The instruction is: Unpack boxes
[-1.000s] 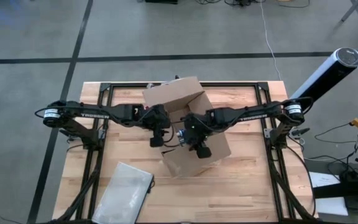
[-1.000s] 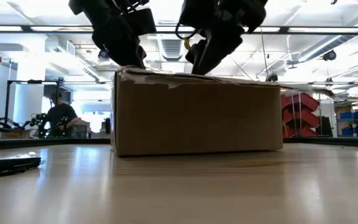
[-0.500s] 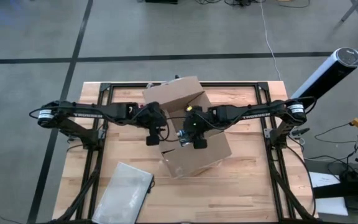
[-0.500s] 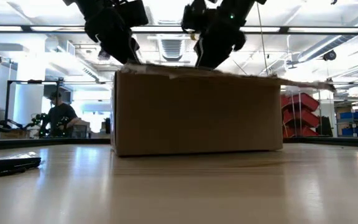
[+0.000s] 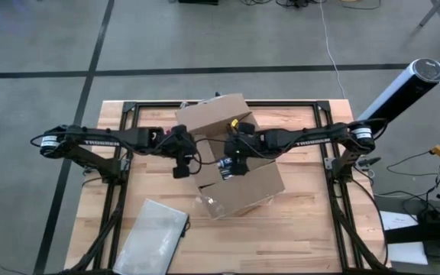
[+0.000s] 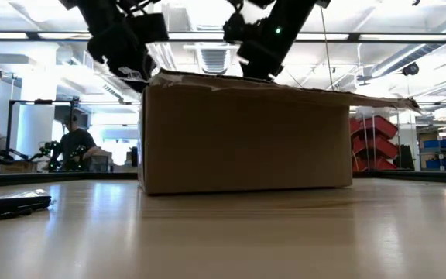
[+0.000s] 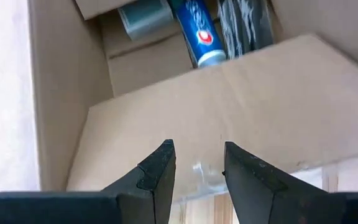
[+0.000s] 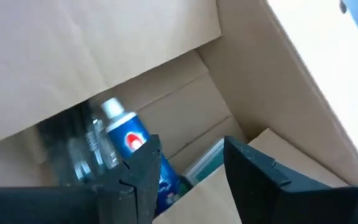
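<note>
From above, one box (image 5: 231,160) sits mid-surface (image 5: 304,229), turned at an angle, flaps spread. The left end effector (image 5: 180,169) hangs at its left edge and the right end effector (image 5: 228,169) over its middle. One grey-white pouch (image 5: 151,233) lies well apart, near the front left corner of the surface.

The low view hides the inside, showing only the box's plain side wall, a flap jutting out level on the right, and two people (image 6: 72,143) in the room behind.

The wrist views look inside. The left wrist view shows one blue tube (image 7: 197,31) between a green-grey packet (image 7: 145,15) and something wrapped in clear plastic (image 7: 244,25), past a lowered flap. The right wrist view shows the same three.

Both end effectors are released, fingers (image 7: 157,174) parted, nothing between them.
</note>
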